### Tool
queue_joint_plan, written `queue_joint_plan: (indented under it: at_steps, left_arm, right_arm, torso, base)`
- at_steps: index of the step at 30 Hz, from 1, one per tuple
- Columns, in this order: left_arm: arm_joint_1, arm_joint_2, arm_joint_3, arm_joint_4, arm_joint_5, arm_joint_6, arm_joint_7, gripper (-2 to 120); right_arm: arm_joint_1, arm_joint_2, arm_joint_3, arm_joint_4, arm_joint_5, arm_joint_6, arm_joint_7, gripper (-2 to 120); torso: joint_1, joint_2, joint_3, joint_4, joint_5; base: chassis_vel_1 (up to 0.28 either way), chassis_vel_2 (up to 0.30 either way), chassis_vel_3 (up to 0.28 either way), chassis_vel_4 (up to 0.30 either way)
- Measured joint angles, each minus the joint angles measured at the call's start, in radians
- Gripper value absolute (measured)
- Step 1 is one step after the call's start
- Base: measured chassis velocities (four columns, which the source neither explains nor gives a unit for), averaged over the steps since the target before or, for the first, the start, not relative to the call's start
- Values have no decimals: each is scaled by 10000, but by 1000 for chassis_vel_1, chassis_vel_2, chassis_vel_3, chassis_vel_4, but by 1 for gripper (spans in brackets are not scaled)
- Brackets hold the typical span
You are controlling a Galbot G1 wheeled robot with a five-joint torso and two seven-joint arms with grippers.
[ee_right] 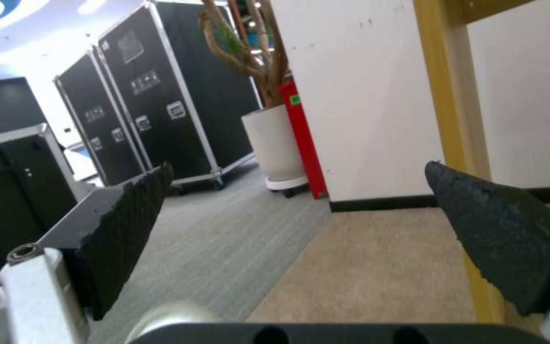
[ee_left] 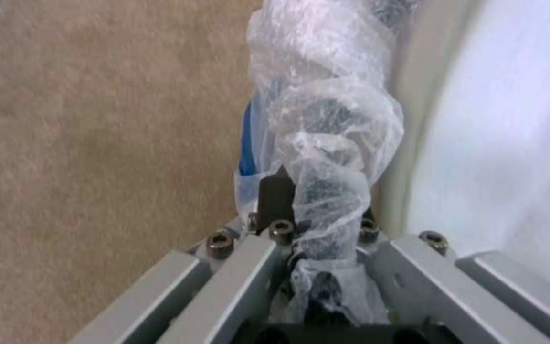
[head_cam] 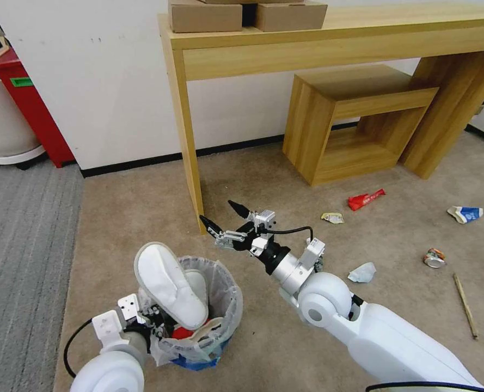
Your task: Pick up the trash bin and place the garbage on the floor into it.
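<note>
Left tool clamped on the crinkled plastic-lined small round trash bin, white slipper poking out, right tool spread wide and empty above beige carpet floor, red wrapper, crushed can well apart

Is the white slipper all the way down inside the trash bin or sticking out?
Sticking out. The slipper stands tilted in the bin, its upper half rising above the plastic-lined rim.

White rounded arm shells, silver cylindrical wrists, black looped cables; right gripper has black textured tapered fingers; left gripper has grey brackets, hex-socket screws.
</note>
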Motion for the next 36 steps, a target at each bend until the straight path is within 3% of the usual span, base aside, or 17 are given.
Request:
queue_joint_plan:
  at_steps: [6, 13, 16, 25, 36]
  left_arm:
    - [58, 104, -63, -134, -332, -18, -134, 0]
    - [-4, 377, -131, -386, -1674, 0, -531, 0]
    - [30, 571, -294, -619, -2767, 71, -814, 0]
    - [73, 784, -540, -964, -3703, 149, -867, 0]
    - [0, 1229, -634, -1126, -4010, 157, -724, 0]
  right_arm:
    - [54, 12, -18, -67, -5, -13, 73, 100]
    - [18, 16, 189, -88, 16, -141, 314, 100]
    - [-40, -104, 949, 71, 160, -640, 646, 100]
    - [-497, -296, 2762, 57, -630, -144, 607, 100]
    - [-3169, -274, 6386, 296, -3721, 419, 487, 100]
  torso:
    - [0, -1, 0, 1, -1]
    - [0, 0, 0, 0, 0]
    - [0, 0, 0, 2, 0]
    - [0, 0, 0, 2, 3]
    - [0, 0, -1, 1, 0]
  base:
    - [0, 0, 0, 0]
    - [0, 0, 0, 0]
    - [0, 0, 0, 0]
    - [0, 0, 0, 0]
    - [0, 0, 0, 0]
